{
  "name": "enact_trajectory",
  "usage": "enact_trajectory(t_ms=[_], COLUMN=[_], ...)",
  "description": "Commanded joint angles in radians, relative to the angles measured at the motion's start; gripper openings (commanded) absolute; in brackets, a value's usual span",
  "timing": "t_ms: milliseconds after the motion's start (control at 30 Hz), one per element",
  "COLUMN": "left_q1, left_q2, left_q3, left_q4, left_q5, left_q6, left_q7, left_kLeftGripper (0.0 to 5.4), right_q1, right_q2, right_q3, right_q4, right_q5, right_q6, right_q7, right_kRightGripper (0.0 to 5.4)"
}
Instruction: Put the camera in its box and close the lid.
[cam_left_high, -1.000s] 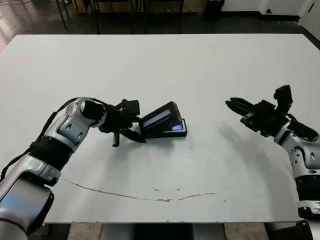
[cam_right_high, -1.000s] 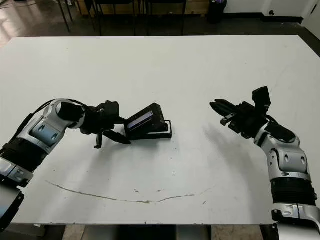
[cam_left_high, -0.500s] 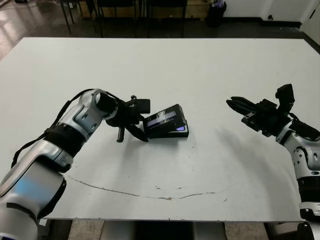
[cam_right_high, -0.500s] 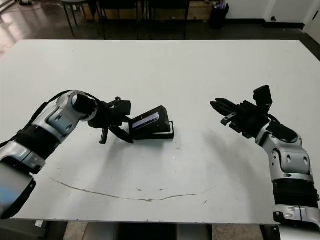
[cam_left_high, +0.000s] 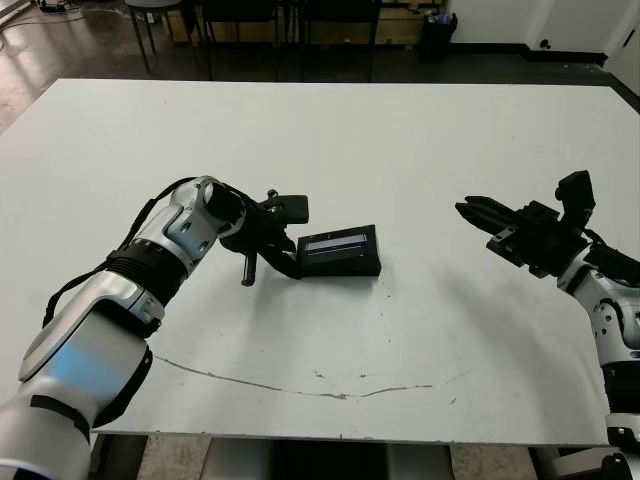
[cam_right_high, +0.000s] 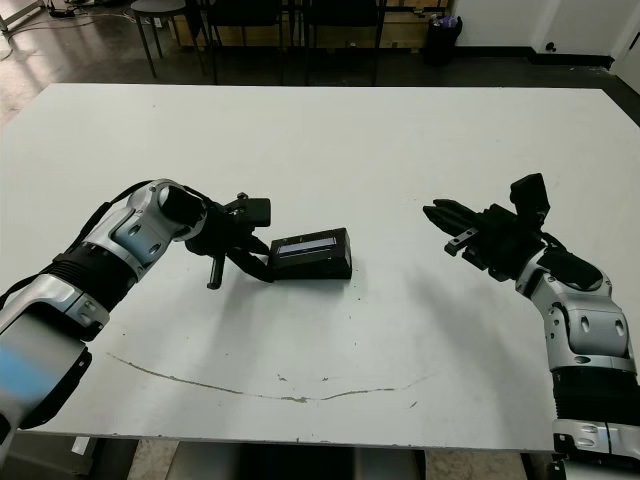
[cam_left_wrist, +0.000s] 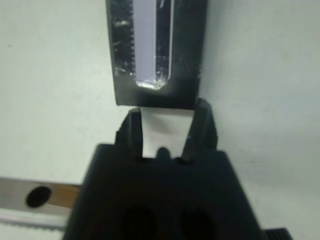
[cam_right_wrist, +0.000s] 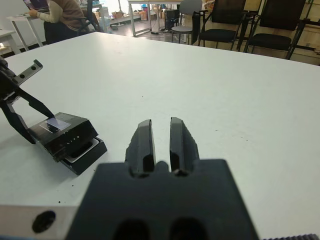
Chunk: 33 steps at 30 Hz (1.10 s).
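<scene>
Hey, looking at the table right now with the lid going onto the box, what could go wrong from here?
1. In the right wrist view the lid sits askew on the box, one end raised; it may not seat fully.
2. The left gripper sits at the lid's end with fingers spread; pulling away could drag the lid off.
3. The right gripper hangs far off, bracing nothing, so the box could slide.

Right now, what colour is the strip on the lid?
Pale grey-lilac, on the black lid; the left wrist view shows it best.
</scene>
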Motion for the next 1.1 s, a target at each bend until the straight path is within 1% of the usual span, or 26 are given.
enact_trajectory(t_ms=[33, 100, 200, 300, 400, 500, 567, 700, 800, 867, 933, 1000, 1100], left_q1=[0.045, 0.043, 0.052, 0.058, 0.071, 0.084, 0.1, 0.126, 0.134, 0.141, 0.147, 0.135, 0.136], left_q2=[-0.069, -0.078, -0.097, -0.098, -0.095, -0.088, -0.068, -0.013, 0.032, 0.07, 0.11, 0.161, 0.243], left_q3=[-0.046, -0.036, 0.005, 0.015, 0.032, 0.05, 0.049, 0.026, 0.014, 0.013, 0.013, -0.017, -0.052], left_q4=[0.032, 0.042, 0.038, -0.009, -0.056, -0.091, -0.151, -0.284, -0.368, -0.402, -0.414, -0.419, -0.426], left_q5=[0.062, 0.053, 0.006, -0.011, -0.043, -0.085, -0.093, -0.084, -0.098, -0.109, -0.12, -0.096, -0.059], left_q6=[0.031, 0.032, 0.084, 0.148, 0.185, 0.268, 0.323, 0.398, 0.458, 0.416, 0.377, 0.345, 0.223], left_q7=[0.069, 0.061, 0.039, 0.004, -0.041, -0.106, -0.132, -0.16, -0.199, -0.231, -0.265, -0.309, -0.354], left_kLeftGripper=[0.02, 0.02, 0.02, 0.02, 0.02, 0.02, 0.02, 0.02, 0.02, 0.02, 0.26, 0.66, 1.36], right_q1=[0.024, 0.026, 0.028, 0.029, 0.031, 0.029, 0.025, 0.019, 0.02, 0.019, 0.017, 0.017, 0.013], right_q2=[-0.007, -0.007, -0.005, -0.002, -0.001, -0.001, 0.002, 0.005, 0.004, 0.006, 0.008, 0.007, 0.01], right_q3=[0.003, 0.004, 0.004, 0.006, 0.012, 0.018, 0.019, 0.025, 0.035, 0.037, 0.037, 0.04, 0.041], right_q4=[-0.007, -0.011, -0.02, -0.026, -0.032, -0.031, -0.026, -0.022, -0.03, -0.029, -0.029, -0.031, -0.023], right_q5=[-0.009, -0.008, -0.005, 0.001, -0.006, -0.01, -0.008, -0.009, -0.022, -0.024, -0.02, -0.021, -0.017], right_q6=[0.0, 0.006, 0.024, 0.037, 0.029, 0.024, 0.024, 0.027, 0.014, 0.012, 0.019, 0.017, 0.007], right_q7=[-0.006, -0.009, -0.019, -0.023, -0.026, -0.028, -0.028, -0.033, -0.039, -0.042, -0.044, -0.046, -0.041], right_kRightGripper=[0.0, 0.0, 0.0, 0.0, 0.0, 0.0, 0.0, 0.0, 0.0, 0.0, 0.0, 0.0, 0.0])
